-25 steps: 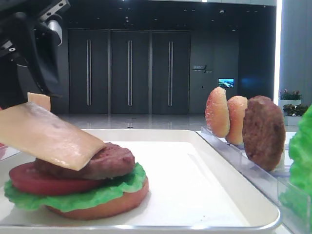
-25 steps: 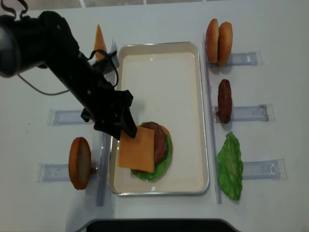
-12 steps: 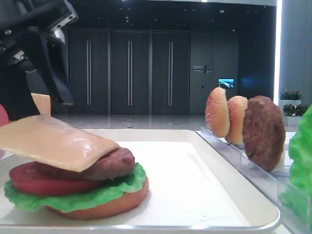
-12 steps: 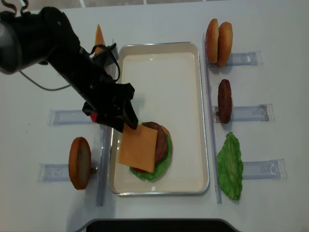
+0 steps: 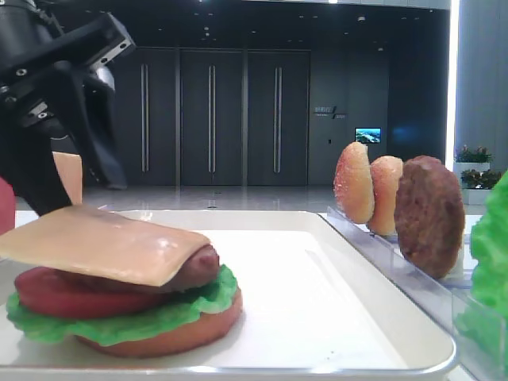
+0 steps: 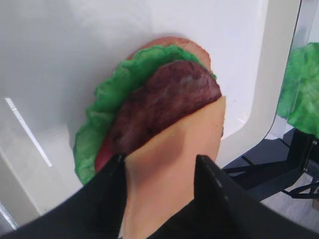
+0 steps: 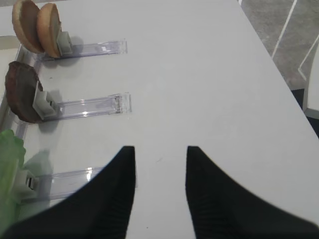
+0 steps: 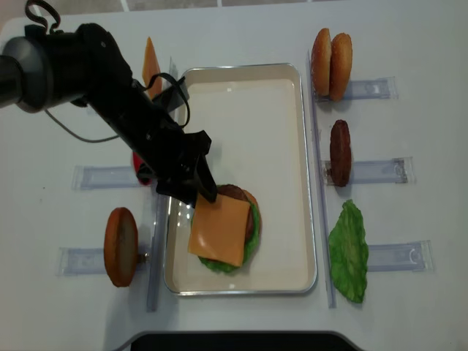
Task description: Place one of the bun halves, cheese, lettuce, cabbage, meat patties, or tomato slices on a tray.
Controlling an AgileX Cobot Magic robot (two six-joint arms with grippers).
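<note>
The white table (image 8: 241, 29) is carrying everything, and no writing or label can be read anywhere on it; the small sign on the dark far wall in the low side view is too blurred to read. The tray (image 8: 285, 146) is lying in the middle, with a stacked burger sitting in its near left part: a bun half (image 5: 182, 333) at the bottom, then lettuce (image 5: 190, 305), a tomato slice (image 5: 55, 295) and a meat patty (image 6: 169, 99). The cheese (image 8: 219, 230) is lying flat on top of the patty, overhanging it toward the tray's left rim. The left gripper (image 8: 191, 184) is pushing against the cheese's back edge, its dark fingers (image 6: 219, 199) standing apart on either side of the slice without pinching it. The right gripper (image 7: 159, 164) is hanging over bare table, jaws parted and holding nothing. Clear holders (image 8: 365, 89) are flanking the tray, propping up two bun halves (image 8: 330, 63), a spare patty (image 8: 340, 152), a lettuce leaf (image 8: 349, 252), another bun (image 8: 121, 246) and a spare cheese slice (image 8: 150, 64).
</note>
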